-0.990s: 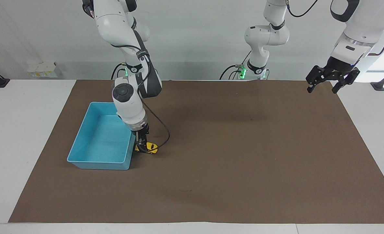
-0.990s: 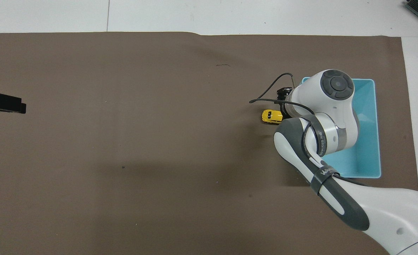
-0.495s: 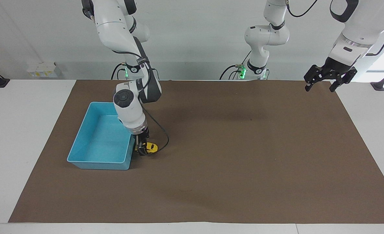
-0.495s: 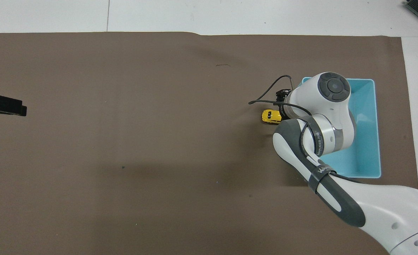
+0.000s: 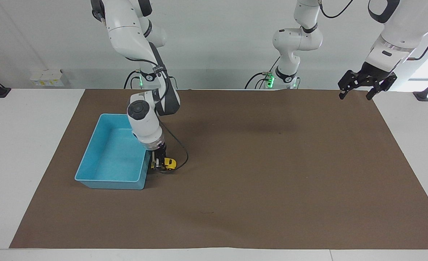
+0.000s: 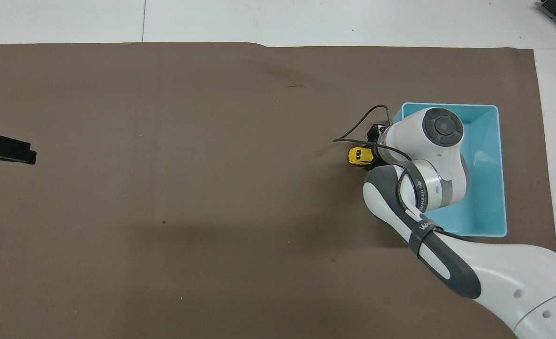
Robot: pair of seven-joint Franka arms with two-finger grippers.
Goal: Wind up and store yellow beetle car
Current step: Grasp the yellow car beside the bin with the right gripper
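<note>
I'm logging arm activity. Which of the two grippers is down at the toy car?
The right gripper, down at the yellow car on the mat beside the blue bin. The left gripper waits high over the mat's edge.

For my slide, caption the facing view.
Right gripper down at the yellow beetle car beside the blue bin.

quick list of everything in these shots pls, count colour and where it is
yellow beetle car: 1, bright yellow, on the mat beside the bin's wall, outside the bin
blue bin: 1, light blue, on the mat at the right arm's end of the table
mat: 1, brown, covering most of the table
table: 1, white, bare around the mat
right gripper: 1, black, down at the car, between it and the bin
left gripper: 1, black, fingers open, raised over the mat's edge at the left arm's end, waiting
</note>
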